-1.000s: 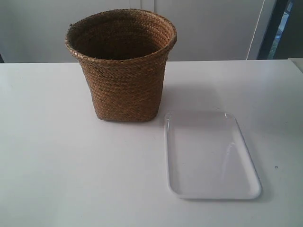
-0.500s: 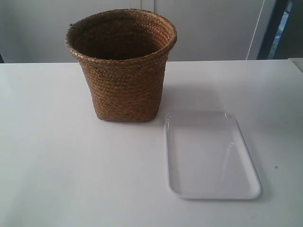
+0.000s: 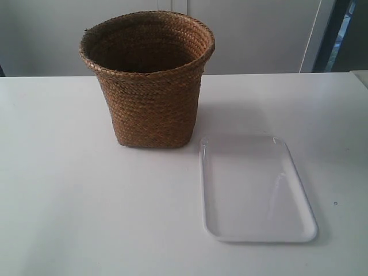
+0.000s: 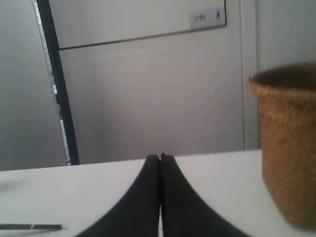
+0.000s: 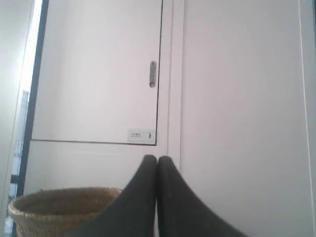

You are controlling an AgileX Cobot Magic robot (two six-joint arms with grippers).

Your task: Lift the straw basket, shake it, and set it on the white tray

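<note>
Standing upright, straw basket [image 3: 150, 103] just beside white tray [image 3: 256, 190].

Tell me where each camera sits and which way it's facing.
Exterior view: above the table, looking down at the straw basket and white tray; no arm shows.
Left wrist view: low, facing the wall; shut left gripper, basket in view.
Right wrist view: tilted up at cabinet doors; shut right gripper, basket rim.
All share the basket.

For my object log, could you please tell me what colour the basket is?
The basket is brown woven straw; exterior view shows it best.
</note>
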